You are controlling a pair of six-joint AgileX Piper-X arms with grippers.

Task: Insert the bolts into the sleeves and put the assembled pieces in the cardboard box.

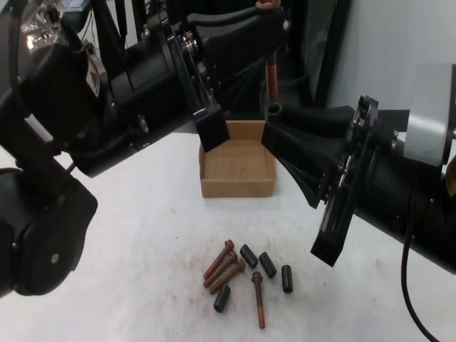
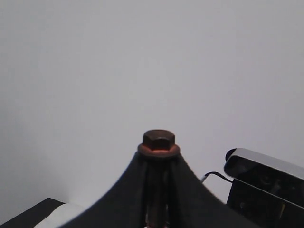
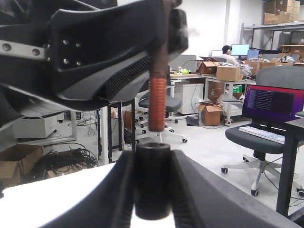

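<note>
My left gripper [image 1: 271,18] is shut on a rusty bolt [image 1: 271,71] that hangs head up above the cardboard box [image 1: 237,187]. The bolt's hex head [image 2: 158,142] sticks out between the left fingers. Just beneath it, my right gripper [image 1: 275,114] is shut on an upright black sleeve [image 3: 152,183]. The threaded end of the bolt [image 3: 157,104] sits just above the sleeve's open top. On the white table lie several loose bolts [image 1: 222,263] and several black sleeves [image 1: 267,264].
The box stands at the back edge of the table, behind the loose parts. Both arms crowd the space over it. One bolt [image 1: 258,299] lies at the front of the pile. Bare table lies left and right of the pile.
</note>
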